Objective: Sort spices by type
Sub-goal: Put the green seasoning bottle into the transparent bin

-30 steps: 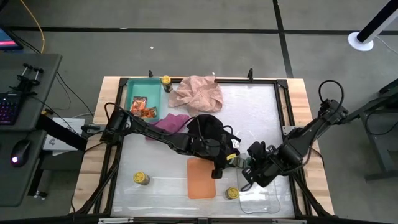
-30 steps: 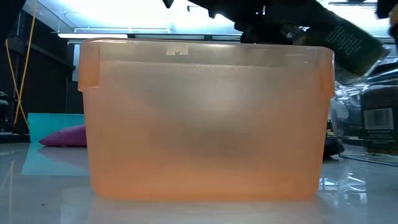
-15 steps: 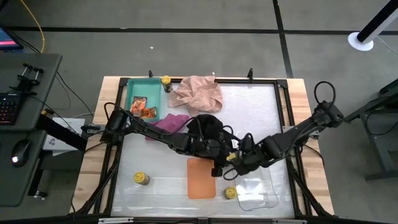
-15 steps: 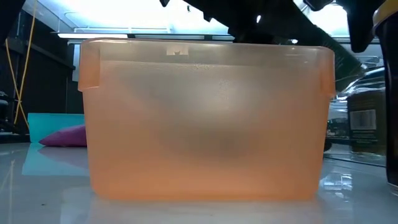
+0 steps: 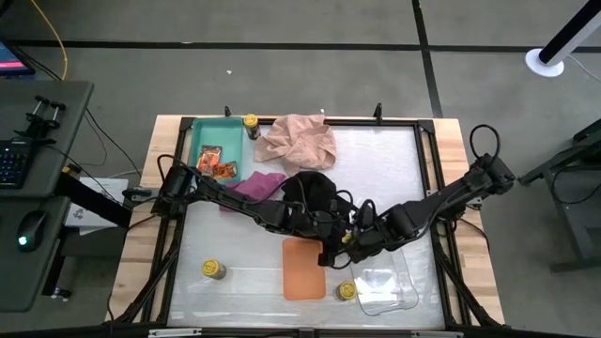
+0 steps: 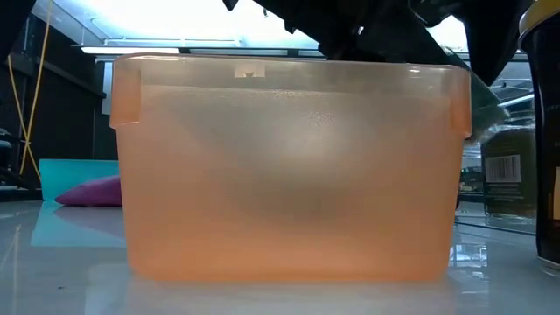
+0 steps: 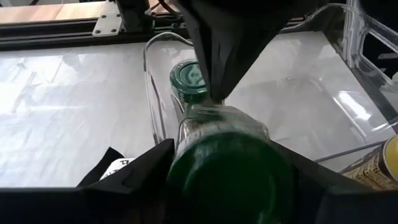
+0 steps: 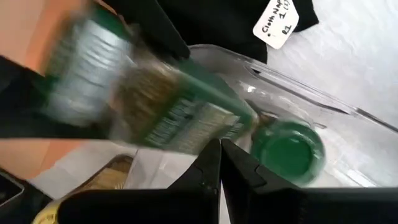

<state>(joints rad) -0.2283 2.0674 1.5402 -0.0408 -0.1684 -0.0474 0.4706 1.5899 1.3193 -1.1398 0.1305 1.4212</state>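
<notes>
Two grippers meet just right of centre in the high view, above the gap between the orange tray and the clear tray. The left gripper reaches in from the left edge; in its wrist view its jaws are clamped on a green-lidded jar, held out over the clear tray's rim. The right gripper comes in from the right, and in its own wrist view its jaws are pressed together with nothing between them, close to that held jar. A second green-lidded jar lies inside the clear tray, near its wall.

One yellow-lidded jar stands on the tabletop just left of the clear tray; another sits at lower left, and a third at the top beside the teal tray. Orange-red packets lie inside the teal tray. A pink cloth lies at upper centre, with a magenta cloth and a black cloth below it.
</notes>
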